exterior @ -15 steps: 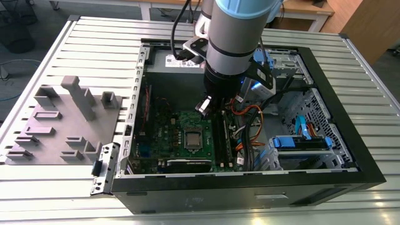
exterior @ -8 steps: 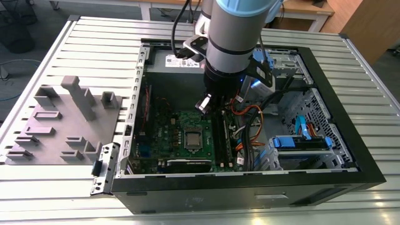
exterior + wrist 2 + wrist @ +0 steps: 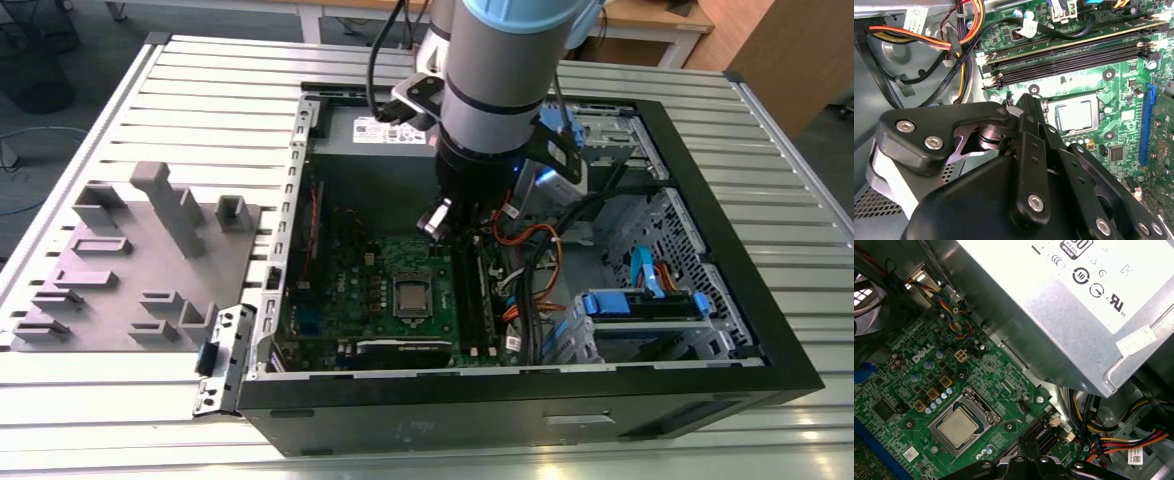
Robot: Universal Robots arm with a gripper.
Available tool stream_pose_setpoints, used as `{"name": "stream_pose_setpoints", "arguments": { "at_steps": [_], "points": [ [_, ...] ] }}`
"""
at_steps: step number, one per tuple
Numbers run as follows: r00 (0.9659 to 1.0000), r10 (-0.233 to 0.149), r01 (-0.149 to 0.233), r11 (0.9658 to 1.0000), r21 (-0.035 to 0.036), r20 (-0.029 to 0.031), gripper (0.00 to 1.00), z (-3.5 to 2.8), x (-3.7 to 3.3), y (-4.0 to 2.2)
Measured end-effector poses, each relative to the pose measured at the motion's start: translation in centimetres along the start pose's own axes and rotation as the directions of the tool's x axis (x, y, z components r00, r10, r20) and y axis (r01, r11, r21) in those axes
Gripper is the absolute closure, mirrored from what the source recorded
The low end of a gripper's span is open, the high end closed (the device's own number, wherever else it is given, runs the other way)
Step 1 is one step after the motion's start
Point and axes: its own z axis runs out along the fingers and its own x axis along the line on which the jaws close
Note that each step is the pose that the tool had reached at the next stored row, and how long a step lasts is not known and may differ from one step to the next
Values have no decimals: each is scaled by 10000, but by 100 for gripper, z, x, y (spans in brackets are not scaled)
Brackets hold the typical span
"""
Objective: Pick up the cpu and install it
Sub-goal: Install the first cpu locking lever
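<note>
The cpu (image 3: 415, 295) lies flat inside the silver socket frame on the green motherboard (image 3: 354, 290), in the open computer case. Both wrist views show its dull silver top, in the second wrist view as cpu (image 3: 1075, 116) and in the first wrist view as cpu (image 3: 957, 427). My gripper (image 3: 438, 222) hangs over the board, a little above the socket and on its power-supply side. Nothing shows in its grasp. Its black linkage (image 3: 1024, 165) covers the near part of the second wrist view.
A silver power supply (image 3: 1064, 300) sits close beside the socket. Black memory slots (image 3: 1069, 62) and bundled cables (image 3: 954, 40) run along the board. A grey plastic fixture (image 3: 134, 260) stands on the exterior view's left. Blue drive brackets (image 3: 641, 305) sit on the right.
</note>
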Motion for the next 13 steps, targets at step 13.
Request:
{"name": "stream_pose_setpoints", "arguments": {
  "at_steps": [13],
  "points": [
    [10000,0,0,10000,0,0,89,13,-53,20]
  ]
}}
